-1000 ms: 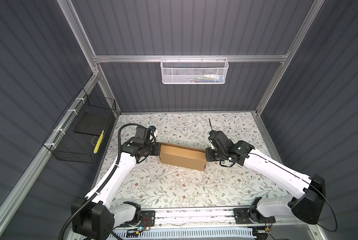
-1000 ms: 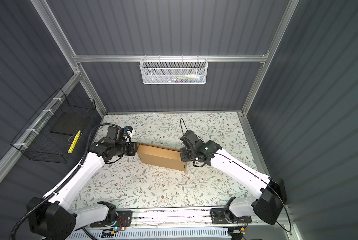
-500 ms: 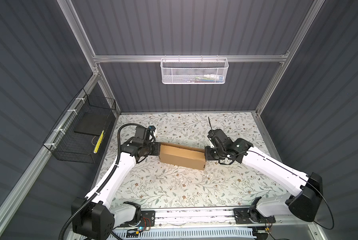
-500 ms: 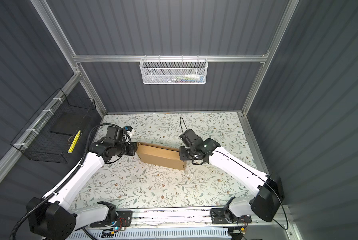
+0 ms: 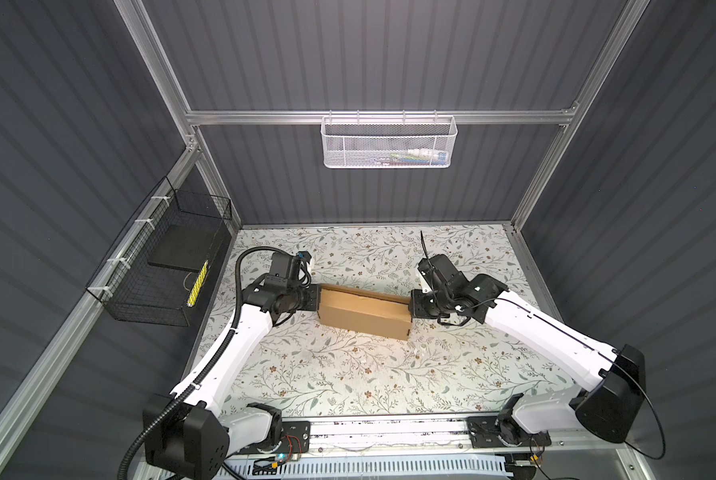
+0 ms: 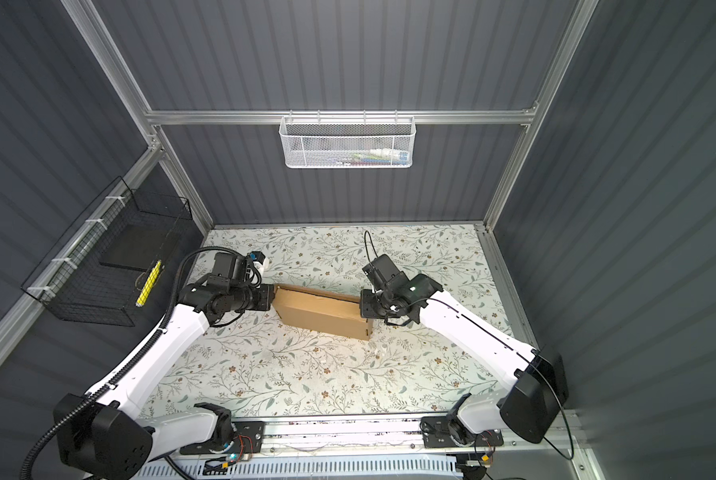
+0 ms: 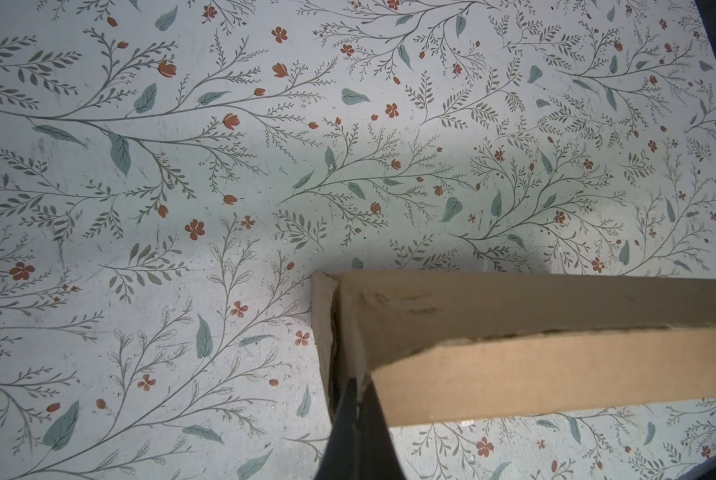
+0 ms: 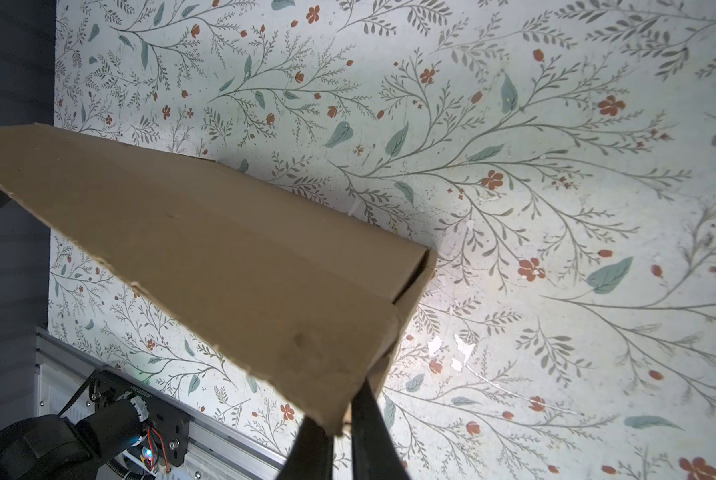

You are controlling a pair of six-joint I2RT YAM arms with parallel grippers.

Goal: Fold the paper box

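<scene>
- Near the middle of the table [image 5: 348, 374], slightly closer to its back edge, lies the paper box [image 5: 364, 313], a long, shallow brown cardboard shape.
- In both top views the box [image 6: 321, 311] runs across the table at a slant, with its left end nearer the back edge and its right end nearer the front edge.
- The left gripper [image 5: 316, 297] meets the box at its left end.
- In the left wrist view the left gripper [image 7: 359, 399] has its dark fingers [image 7: 348, 436] pressed together on a thin cardboard edge at the corner of the box [image 7: 555, 374].
- The right gripper [image 5: 412, 305] meets the box at its right end.
- In the right wrist view the right gripper [image 8: 341, 428] pinches the corner of a cardboard panel of the box [image 8: 223, 257] between its fingers [image 8: 370, 436], with only the cardboard between them.
- That panel stands tilted above the flowered surface, and a seam gapes at its end.
- A white mesh basket [image 5: 389, 141] hangs on the back wall, and a black wire basket [image 5: 160, 266] hangs on the left wall, both well apart from the box.
</scene>
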